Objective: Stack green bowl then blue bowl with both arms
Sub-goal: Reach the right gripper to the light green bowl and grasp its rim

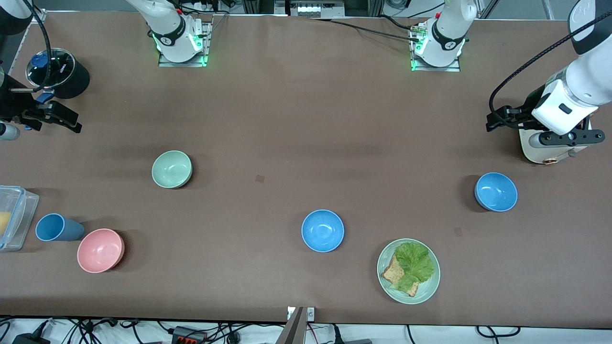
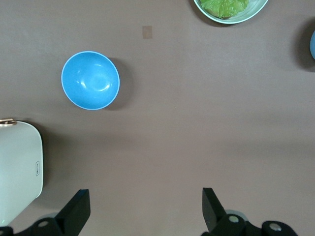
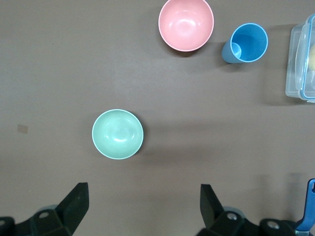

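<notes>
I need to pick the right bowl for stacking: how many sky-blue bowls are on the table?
2. One blue bowl sits mid-table beside the lettuce plate; the second blue bowl sits toward the left arm's end.

Evenly and brightly lit from overhead, all three views sharp. Soft dark shadows thrown on the brown bench [image 1: 287,119] beside each bowl: green bowl [image 1: 171,169], blue bowl [image 1: 322,231], pink bowl [image 1: 100,250]. Faint broad shade bands across the bench under the raised arms. Small white glints inside the glossy bowls. Green glow at both arm bases. No noticeable blur or edge bending.
</notes>
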Controlling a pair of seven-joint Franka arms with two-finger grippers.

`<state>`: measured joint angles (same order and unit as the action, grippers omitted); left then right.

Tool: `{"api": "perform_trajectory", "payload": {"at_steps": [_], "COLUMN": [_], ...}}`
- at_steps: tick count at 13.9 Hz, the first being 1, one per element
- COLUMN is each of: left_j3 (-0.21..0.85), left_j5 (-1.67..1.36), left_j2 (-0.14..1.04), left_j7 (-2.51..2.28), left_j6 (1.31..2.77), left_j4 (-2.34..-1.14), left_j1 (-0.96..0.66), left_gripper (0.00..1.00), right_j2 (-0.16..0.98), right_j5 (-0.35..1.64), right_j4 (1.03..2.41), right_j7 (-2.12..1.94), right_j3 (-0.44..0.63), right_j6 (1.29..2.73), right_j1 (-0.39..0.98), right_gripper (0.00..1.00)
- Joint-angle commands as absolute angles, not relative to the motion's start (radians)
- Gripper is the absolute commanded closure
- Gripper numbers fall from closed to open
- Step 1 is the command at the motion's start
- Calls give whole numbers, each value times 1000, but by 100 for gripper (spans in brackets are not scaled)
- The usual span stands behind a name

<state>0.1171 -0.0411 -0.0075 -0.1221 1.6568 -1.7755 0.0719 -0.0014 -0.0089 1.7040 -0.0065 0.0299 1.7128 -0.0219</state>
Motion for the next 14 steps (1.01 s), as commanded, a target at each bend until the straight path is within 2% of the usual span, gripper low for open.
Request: {"api": "perform_trajectory", "payload": {"at_steps": [1, 8, 12, 14], "left_j3": [100, 100, 103, 103], "left_j5": [-64, -64, -66, -66], "left_j2": [-21, -8, 0, 2], "left_j7": [-92, -94, -94, -94], "left_j6": [1647, 1651, 1647, 1647], "left_j4": [-1773, -1775, -1770, -1770], "left_j1": [57, 60, 74, 74], "left_gripper": [0, 0, 0, 0], "right_j2": [-12, 21, 136, 233], "right_j5": [-15, -15, -12, -38], "right_j4": [1701, 1697, 1681, 1661], "right_j7": [-20, -18, -18, -18], "right_j3": [17, 15, 8, 3], "right_j6": [1700, 1703, 1715, 1732], "right_j1": [-35, -34, -29, -2], "right_gripper": [0, 0, 0, 0]}}
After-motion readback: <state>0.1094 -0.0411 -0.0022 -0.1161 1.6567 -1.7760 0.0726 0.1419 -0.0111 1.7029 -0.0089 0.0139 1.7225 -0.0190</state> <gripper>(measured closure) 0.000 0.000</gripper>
